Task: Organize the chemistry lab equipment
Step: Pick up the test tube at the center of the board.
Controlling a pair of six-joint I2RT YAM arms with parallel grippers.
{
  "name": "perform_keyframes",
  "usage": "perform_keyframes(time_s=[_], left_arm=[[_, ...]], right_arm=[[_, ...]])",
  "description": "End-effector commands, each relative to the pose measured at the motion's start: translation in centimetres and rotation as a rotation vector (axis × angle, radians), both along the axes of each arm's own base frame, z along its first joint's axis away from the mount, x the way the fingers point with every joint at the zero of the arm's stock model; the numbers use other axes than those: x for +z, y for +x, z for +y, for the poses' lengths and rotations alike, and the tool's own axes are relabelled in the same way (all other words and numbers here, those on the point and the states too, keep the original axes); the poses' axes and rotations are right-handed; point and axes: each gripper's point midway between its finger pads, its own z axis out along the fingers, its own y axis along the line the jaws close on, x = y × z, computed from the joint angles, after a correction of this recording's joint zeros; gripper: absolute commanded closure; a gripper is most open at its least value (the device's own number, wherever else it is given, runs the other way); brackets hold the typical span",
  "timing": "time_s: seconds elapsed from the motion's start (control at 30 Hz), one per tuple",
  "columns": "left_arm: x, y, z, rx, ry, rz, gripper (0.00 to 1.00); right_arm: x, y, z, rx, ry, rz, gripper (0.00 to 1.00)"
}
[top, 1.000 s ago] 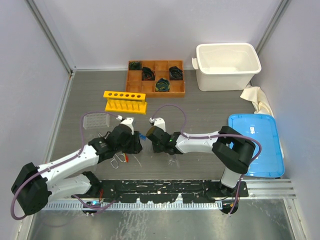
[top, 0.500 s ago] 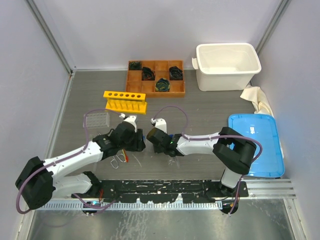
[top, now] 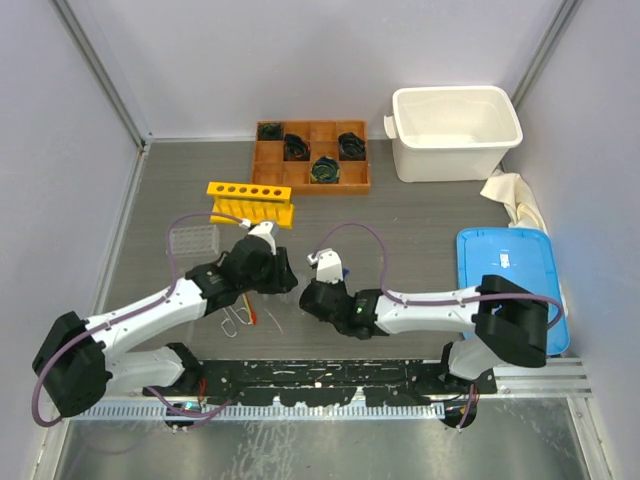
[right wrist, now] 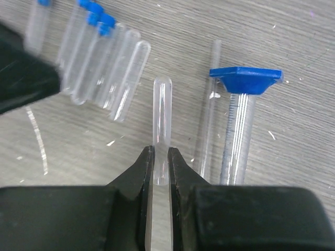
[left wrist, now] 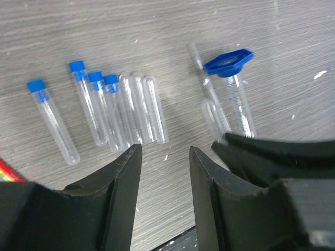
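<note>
Yellow rack [top: 250, 203]: upright at the back of the table [top: 420, 225], well apart from the tubes. No tube shows in its holes, so it is probably where each tube should go.
Left hand [left wrist: 163, 152]: fingers at a middling gap, holding nothing, poised over the row of tubes.
Capped tubes [left wrist: 89, 107]: four lie flat side by side, blue caps pointing away from the left hand, with bare ones touching them on the right.
Bare tube [right wrist: 162, 112]: held up off the table between that row and the glass rod [right wrist: 212, 94], apart from both, rounded end pointing away from the fingers.
Right hand [right wrist: 160, 155]: narrow, pinching the bare tube near one end.
Lift: keep raising it straight up before swinging, so the tube brushes neither the row nor the rod.
Grip risk: held near one end, the tube may droop, so move slowly.
Placing: turn the rounded end down and centre it over a hole.
Spacing: the hands are close, so the left should wait.
Measuring cylinder [right wrist: 242, 115]: on its side just right of the rod.
</note>
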Motion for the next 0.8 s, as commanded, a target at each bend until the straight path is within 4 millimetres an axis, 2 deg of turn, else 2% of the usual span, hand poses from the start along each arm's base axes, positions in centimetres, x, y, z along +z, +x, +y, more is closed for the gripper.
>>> perform_keyframes(time_s=[0.0, 0.1, 0.17, 0.37, 0.5, 0.57, 0.77], left_arm=[[5.6, 1.4, -2.6, -0.022, -0.153, -0.107, 0.62], [7.0, 1.6, -2.9, -0.037, -0.171, -0.136, 0.88], [7.6, 1.8, -3.1, -0.048, -0.166, -0.145, 0.98], [8.5, 1.3, -4.7, -0.117, -0.218, -0.128, 0.99], [7.8, 1.0, -5.3, -0.132, -0.23, -0.089, 0.59], [7.3, 1.0, -5.4, -0.131, -0.229, -0.073, 0.47], [6.8, 0.6, -6.3, -0.144, -0.267, -0.036, 0.46]], right_arm=[[3.3, 0.4, -0.8, -0.05, 0.039, -0.161, 0.99], [3.8, -0.4, -0.8, -0.03, 0.086, -0.203, 0.99], [4.1, -0.9, -0.9, -0.011, 0.119, -0.242, 0.99], [4.7, -1.9, -1.0, 0.029, 0.243, -0.336, 0.99], [6.3, -2.3, -0.1, 0.058, 0.291, -0.376, 0.99], [7.2, -2.3, 0.4, 0.071, 0.293, -0.393, 0.99], [8.7, -1.8, 1.4, 0.084, 0.267, -0.44, 0.99]])
